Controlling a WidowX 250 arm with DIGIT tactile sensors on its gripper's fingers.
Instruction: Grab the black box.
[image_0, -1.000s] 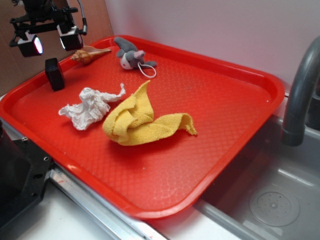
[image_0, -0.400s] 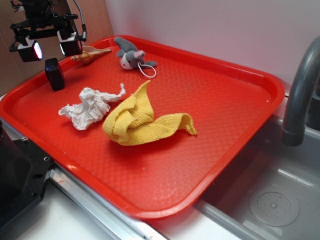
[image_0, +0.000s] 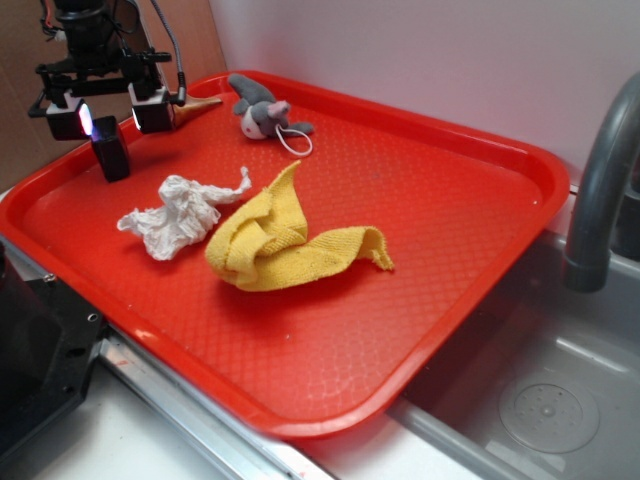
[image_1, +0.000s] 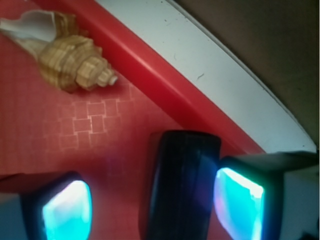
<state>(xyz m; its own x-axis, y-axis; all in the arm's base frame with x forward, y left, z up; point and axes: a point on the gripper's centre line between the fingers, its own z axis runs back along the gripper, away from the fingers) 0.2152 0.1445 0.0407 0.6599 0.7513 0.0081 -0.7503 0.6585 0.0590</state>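
Compared with a second ago, the gripper (image_0: 104, 112) has been brought down and a little to the right in the exterior view, so that its lit pads (image_0: 153, 107) are now level with the top of the black box (image_0: 111, 148) rather than hanging above and behind it. The jaws are held open. In the wrist view the black box (image_1: 181, 187) is seen standing between them, close against one lit pad (image_1: 239, 202) and with a wider gap to the other pad (image_1: 67, 210); contact cannot be confirmed. The box stands upright near the rim of the red tray (image_0: 480, 140), with the seashell (image_1: 70, 59) lying beyond the jaws. The approach is judged nearly complete: a further descent and a closing of the jaws appear to be what remains.
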